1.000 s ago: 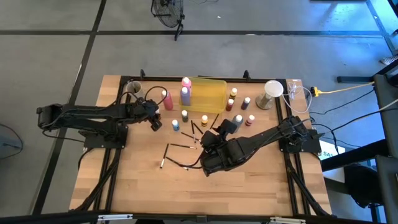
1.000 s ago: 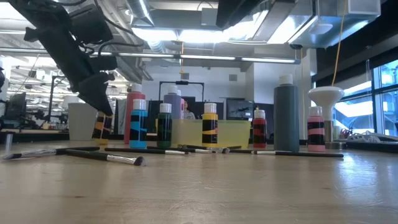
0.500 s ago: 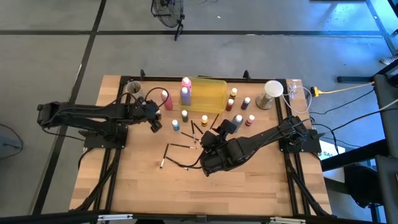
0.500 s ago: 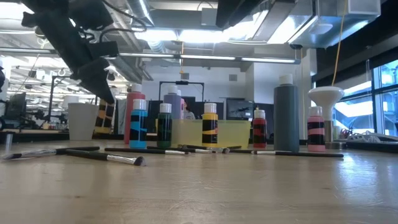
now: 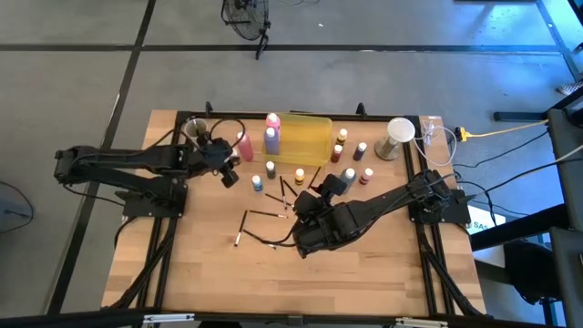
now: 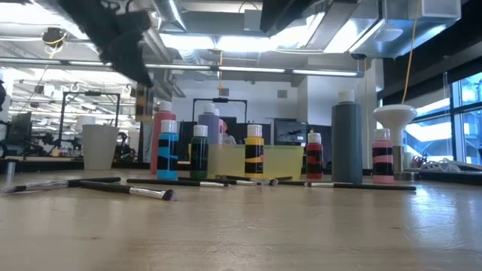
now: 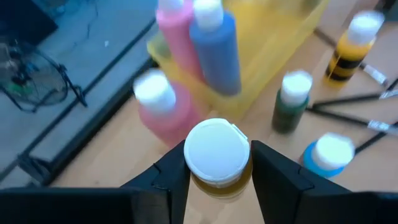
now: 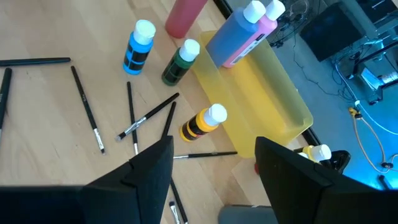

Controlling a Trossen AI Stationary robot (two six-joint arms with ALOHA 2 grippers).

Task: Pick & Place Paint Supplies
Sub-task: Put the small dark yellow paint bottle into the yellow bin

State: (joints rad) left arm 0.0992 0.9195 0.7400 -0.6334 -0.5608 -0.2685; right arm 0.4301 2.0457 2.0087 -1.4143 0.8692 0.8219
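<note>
two arms: left gripper [image 7: 217, 180] jaws pinched a white-capped yellow paint bottle [image 7: 217, 155] aloft; right gripper [image 8: 214, 168] jaws were spread above the tabletop [image 5: 364, 273].

The left hand [image 5: 225, 162] hovers beside the pink bottle [image 5: 244, 146], near the yellow tray [image 5: 305, 138].

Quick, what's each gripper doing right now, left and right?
Left gripper: shut on a small white-capped bottle, lifted.
Right gripper: open, empty, above the brushes.

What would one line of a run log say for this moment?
left gripper: shut on small white-capped bottle, lifted | right gripper: open, empty, over brushes
</note>
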